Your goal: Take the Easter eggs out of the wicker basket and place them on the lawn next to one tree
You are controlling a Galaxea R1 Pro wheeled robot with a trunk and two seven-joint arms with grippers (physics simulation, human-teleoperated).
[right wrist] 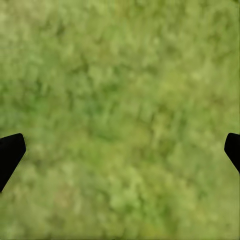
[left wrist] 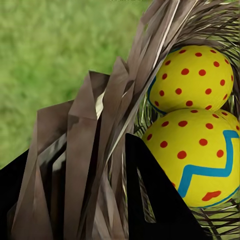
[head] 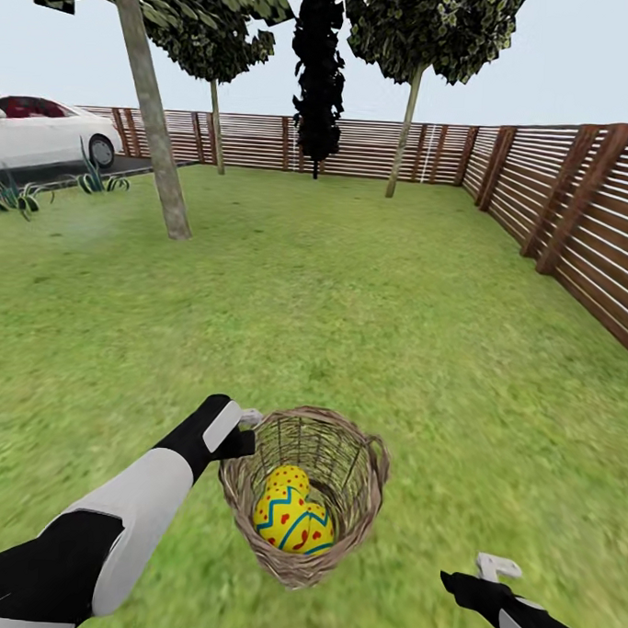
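At lower centre, the left end effector (head: 246,427) grips the wicker basket (head: 364,501) rim, eggs (head: 289,517) inside; the right end effector (head: 484,573), lower right, hangs wide open over the lawn (head: 351,307).

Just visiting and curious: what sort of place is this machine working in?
Most likely a fenced back garden: a grass lawn, trees, a wooden fence around it, and a parked white car beyond.

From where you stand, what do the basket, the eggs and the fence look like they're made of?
The basket looks like brown woven twigs, with an open weave you can see through. The eggs look smooth and painted: yellow with red dots and a blue zigzag; what is underneath is unclear. The fence looks like reddish-brown wooden slats on posts.
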